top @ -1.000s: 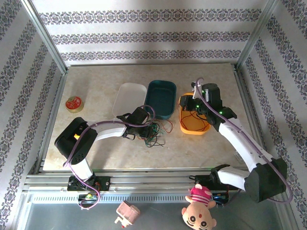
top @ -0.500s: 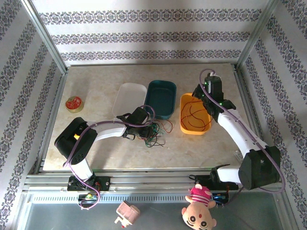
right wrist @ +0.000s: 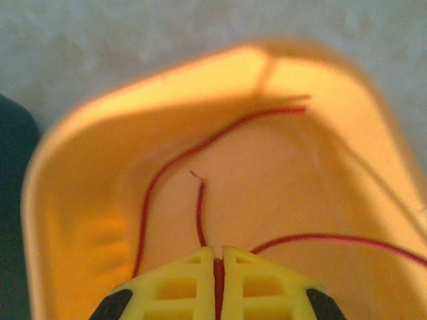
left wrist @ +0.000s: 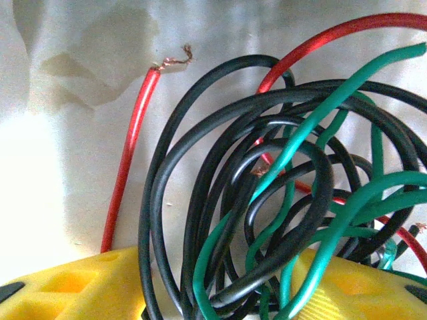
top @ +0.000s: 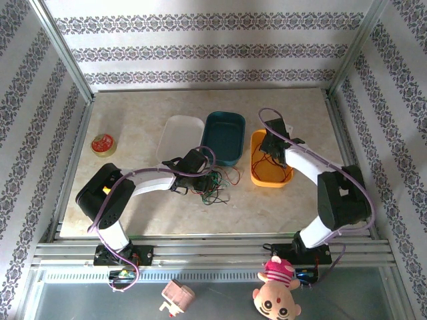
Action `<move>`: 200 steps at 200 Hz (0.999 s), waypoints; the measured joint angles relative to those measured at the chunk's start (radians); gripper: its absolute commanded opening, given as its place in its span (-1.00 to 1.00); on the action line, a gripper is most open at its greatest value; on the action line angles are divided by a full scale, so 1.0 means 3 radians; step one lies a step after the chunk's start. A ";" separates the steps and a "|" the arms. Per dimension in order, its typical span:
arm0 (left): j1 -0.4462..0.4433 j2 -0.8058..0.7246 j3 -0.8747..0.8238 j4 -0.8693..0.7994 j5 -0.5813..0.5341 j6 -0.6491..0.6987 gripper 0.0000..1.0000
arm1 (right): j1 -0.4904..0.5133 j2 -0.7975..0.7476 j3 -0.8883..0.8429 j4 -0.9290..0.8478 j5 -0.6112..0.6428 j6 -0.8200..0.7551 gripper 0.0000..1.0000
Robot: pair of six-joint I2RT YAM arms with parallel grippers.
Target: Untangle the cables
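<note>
A tangle of black, green and red cables lies on the table's middle. My left gripper is at its left edge. In the left wrist view the black and green loops fill the gap between the yellow fingers of this gripper, which is part open around the bundle. A loose red strand with a bare copper tip lies beside it. My right gripper hangs over the orange bin. There the gripper is shut on a red cable that trails inside the bin.
A teal bin and a white bin stand behind the tangle. A red round tin sits at the far left. A plush toy and a pink object lie below the table's front rail.
The right arm has folded its elbow in, and its gripper has moved down over the orange bin with the red cable. The left arm has stayed still.
</note>
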 measured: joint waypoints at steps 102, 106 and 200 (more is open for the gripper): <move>0.0001 -0.0064 -0.0050 0.0004 -0.0053 0.0020 0.14 | 0.0053 -0.0894 -0.0005 -0.0215 -0.0047 -0.0098 0.07; 0.0001 -0.0070 -0.0053 0.0004 -0.0053 0.0029 0.14 | 0.0070 -0.0958 -0.0009 -0.0225 -0.0037 -0.0123 0.07; 0.0009 -0.0169 -0.0182 0.0079 -0.0053 0.0088 0.10 | 0.1330 -0.0558 -0.0161 -0.0206 -0.1376 -0.0716 -0.17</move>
